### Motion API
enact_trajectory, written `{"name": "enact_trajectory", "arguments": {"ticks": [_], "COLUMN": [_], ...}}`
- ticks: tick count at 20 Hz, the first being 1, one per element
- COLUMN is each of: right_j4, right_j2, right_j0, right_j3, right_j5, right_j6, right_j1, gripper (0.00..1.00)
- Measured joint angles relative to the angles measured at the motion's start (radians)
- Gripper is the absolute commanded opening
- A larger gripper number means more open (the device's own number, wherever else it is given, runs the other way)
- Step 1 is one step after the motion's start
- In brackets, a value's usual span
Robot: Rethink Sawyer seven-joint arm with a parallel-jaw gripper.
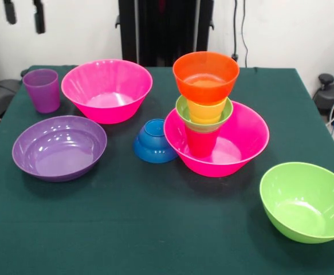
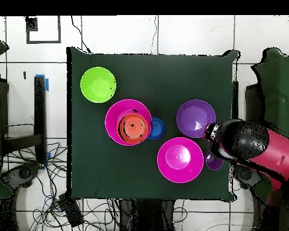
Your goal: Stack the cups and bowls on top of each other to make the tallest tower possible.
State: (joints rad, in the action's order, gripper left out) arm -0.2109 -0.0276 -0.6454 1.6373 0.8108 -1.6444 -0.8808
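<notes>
A hot pink bowl (image 1: 248, 134) (image 2: 114, 117) holds a stack: a red cup (image 1: 200, 143), a small green bowl (image 1: 182, 110), a yellow-orange cup (image 1: 207, 110) and the orange bowl (image 1: 205, 76) (image 2: 133, 126) on top. A small blue bowl (image 1: 154, 141) (image 2: 158, 128) sits upside down beside it. The second pink bowl (image 1: 106, 90) (image 2: 180, 159), wide purple bowl (image 1: 59, 147) (image 2: 194, 117), purple cup (image 1: 40, 90) (image 2: 214, 162) and lime green bowl (image 1: 304, 200) (image 2: 98, 85) stand apart. My gripper (image 1: 23, 12) is open and empty, high above the purple bowl's edge.
The red and black arm (image 2: 255, 144) hangs over the table edge beside the purple cup and the purple bowl. The green cloth (image 1: 155, 229) covers the table. Cables lie on the floor around the table.
</notes>
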Motion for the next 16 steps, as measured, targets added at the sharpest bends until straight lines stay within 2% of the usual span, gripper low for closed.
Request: {"name": "enact_trajectory", "arguments": {"ticks": [2,8,12,16], "right_j4": [0.000,-0.001,-0.002,-0.030], "right_j2": [-0.036,-0.107,-0.156,-0.184], "right_j0": [-0.074,-0.186,-0.227,-0.229], "right_j3": [0.053,0.186,0.294,0.344], "right_j5": [-0.042,-0.134,-0.187,-0.216], "right_j6": [0.027,0.030,0.030,0.030], "right_j1": [-0.005,-0.015,-0.029,-0.023], "gripper": [1.00,1.00,1.00,1.00]}}
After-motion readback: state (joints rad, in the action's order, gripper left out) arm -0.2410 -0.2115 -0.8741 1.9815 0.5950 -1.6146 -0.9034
